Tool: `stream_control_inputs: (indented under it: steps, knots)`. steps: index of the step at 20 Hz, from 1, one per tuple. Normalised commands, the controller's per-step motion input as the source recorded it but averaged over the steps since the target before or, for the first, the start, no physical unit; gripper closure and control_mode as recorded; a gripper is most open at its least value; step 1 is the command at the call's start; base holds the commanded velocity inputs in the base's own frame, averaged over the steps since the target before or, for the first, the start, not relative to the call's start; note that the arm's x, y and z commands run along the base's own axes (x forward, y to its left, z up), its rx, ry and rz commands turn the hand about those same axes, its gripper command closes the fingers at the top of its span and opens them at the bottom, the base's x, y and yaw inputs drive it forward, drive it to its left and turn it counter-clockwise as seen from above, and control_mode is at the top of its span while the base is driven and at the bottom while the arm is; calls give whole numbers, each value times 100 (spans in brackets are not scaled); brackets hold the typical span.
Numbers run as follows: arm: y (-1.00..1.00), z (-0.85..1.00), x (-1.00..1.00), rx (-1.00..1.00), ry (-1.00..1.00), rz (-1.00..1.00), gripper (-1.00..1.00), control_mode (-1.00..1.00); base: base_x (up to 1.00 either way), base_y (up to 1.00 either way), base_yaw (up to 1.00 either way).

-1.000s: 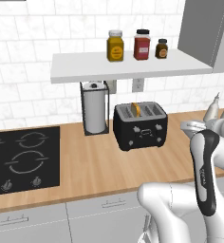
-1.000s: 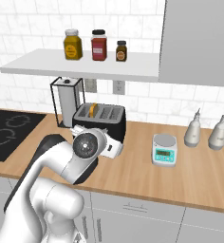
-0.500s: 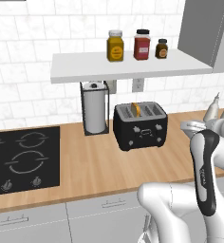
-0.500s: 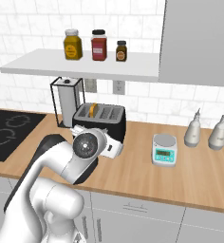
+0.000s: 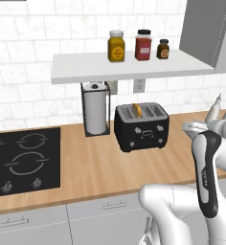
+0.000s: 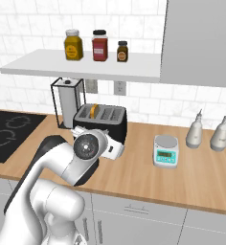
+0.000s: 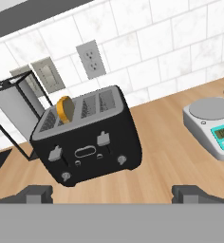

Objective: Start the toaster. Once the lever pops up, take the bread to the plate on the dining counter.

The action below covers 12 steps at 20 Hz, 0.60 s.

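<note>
The claw is spread wide and holds nothing; its two dark tips poke up in the hand view. Past it, at about 11 o'clock, the black toaster sits on the wooden counter. The bread sticks up from one slot. That view shows two grey tabs on the front, one a lever. The right base view shows a small scale at 3 o'clock of the toaster. Farther back, jars stand on a shelf.

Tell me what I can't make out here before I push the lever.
- Toaster front and lever: right base view, hidden behind the arm's wrist.
- Bread: hand view, lower part sunk in the slot.
- Scale: hand view, cropped at the right edge.
</note>
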Motion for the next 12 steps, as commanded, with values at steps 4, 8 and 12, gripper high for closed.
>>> stream_control_inputs:
  steps: [4,8,12]
  knots:
    - [0,0,0,0,0,0,-100,-100,0,0,0]
    - [0,0,0,0,0,0,-100,-100,0,0,0]
    - [0,0,0,0,0,0,-100,-100,0,0,0]
